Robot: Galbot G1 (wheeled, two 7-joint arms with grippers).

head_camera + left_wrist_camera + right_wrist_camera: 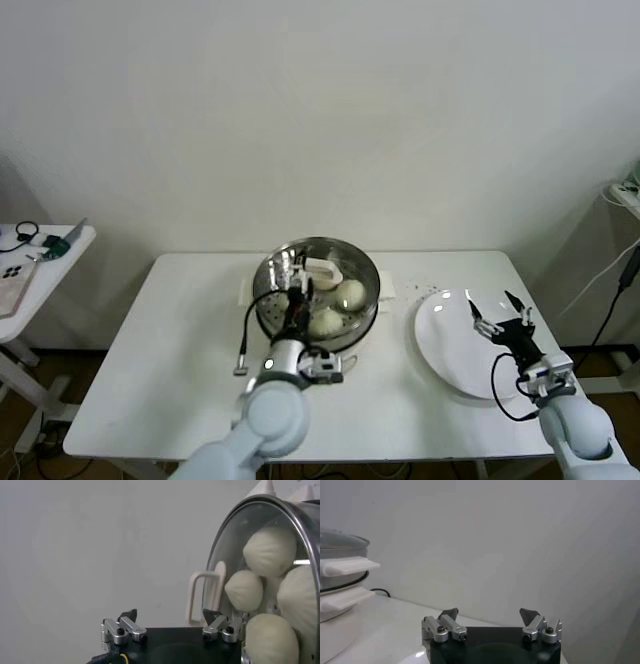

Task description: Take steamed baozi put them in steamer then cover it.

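Round shiny stainless-steel steamer on its cream-white pot base sits mid white bench; smooth off-white steamed baozi lie inside, a round glass lid apparently already over them. Left gripper hangs above the steamer's near-left rim, jaws spread, gripping nothing. Right gripper, jaws also spread, idles over the flat white plate, well apart, so the left arm is nearer. Left wrist view shows four buns through the lid; head view resolves three.
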